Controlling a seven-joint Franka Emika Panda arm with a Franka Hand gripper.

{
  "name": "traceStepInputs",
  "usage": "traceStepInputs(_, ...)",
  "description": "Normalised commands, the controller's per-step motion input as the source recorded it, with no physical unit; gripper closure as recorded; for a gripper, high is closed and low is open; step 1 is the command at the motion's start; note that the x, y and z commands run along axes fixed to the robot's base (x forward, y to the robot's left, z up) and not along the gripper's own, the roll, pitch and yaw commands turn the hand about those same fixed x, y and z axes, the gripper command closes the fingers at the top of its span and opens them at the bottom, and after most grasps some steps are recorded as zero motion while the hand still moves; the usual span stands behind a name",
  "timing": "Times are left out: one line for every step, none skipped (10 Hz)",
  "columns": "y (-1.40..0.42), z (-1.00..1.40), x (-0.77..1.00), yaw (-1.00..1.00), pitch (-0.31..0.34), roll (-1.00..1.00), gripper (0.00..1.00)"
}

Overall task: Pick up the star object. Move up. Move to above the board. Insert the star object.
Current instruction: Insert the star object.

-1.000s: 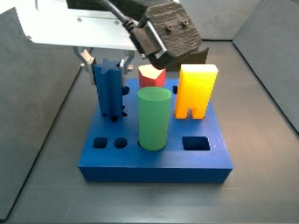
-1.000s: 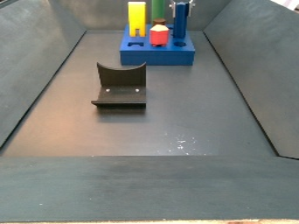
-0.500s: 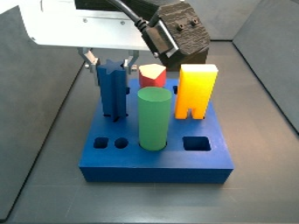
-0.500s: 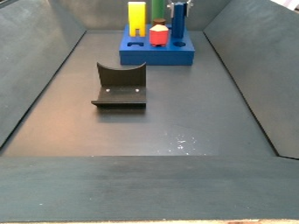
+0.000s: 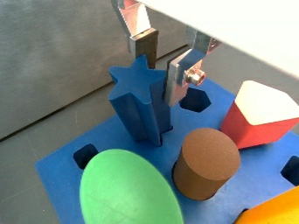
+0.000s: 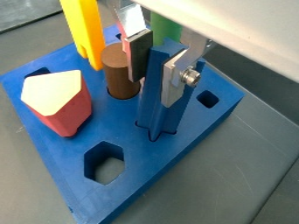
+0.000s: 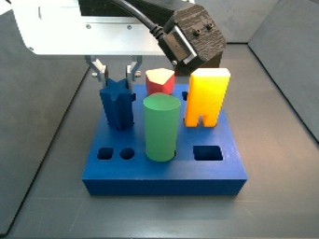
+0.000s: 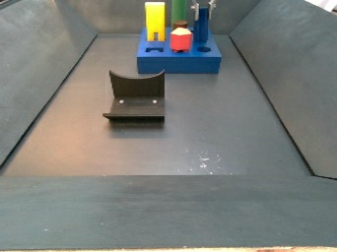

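Observation:
The star object, a dark blue star-shaped prism, stands upright with its lower part sunk in a hole at the back left of the blue board. It also shows in both wrist views. My gripper is directly over it, and its silver fingers flank only the star's top end. The jaws are closed, with the star resting in the board. In a side view the star and board are far away under the gripper.
On the board stand a green cylinder, a red pentagon-topped block, a yellow block and a brown cylinder. Several holes stay open along the front. The fixture stands on the dark floor mid-bin. Grey walls ring the bin.
The star object has dropped lower into the board's hole. Its top now sits level with my fingertips instead of up between the fingers. The gripper has barely moved.

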Motion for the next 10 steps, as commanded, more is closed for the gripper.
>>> traceStepInputs(0.15,-0.33,0.22,-0.01,0.067,0.04,1.0)
traceStepInputs(0.26,-0.23,0.17,-0.02,0.076,0.0,1.0)
traceStepInputs(0.36,-0.22,0.17,-0.04,0.107,0.0,1.0)
traceStepInputs(0.23,-0.27,0.14,-0.05,0.051,0.0,1.0)
traceStepInputs(0.18,-0.62,0.03,-0.05,0.0,0.02,1.0)
traceStepInputs(0.05,-0.94,-0.08,0.0,-0.13,0.05,1.0)
traceStepInputs(0.02,-1.0,-0.14,0.0,-0.136,0.04,1.0)
traceStepInputs(0.0,-0.96,-0.12,0.0,-0.151,0.02,1.0)
traceStepInputs(0.08,-0.31,-0.02,-0.01,-0.176,-0.18,1.0)
traceStepInputs(0.0,0.0,0.0,0.0,0.0,0.0,1.0)
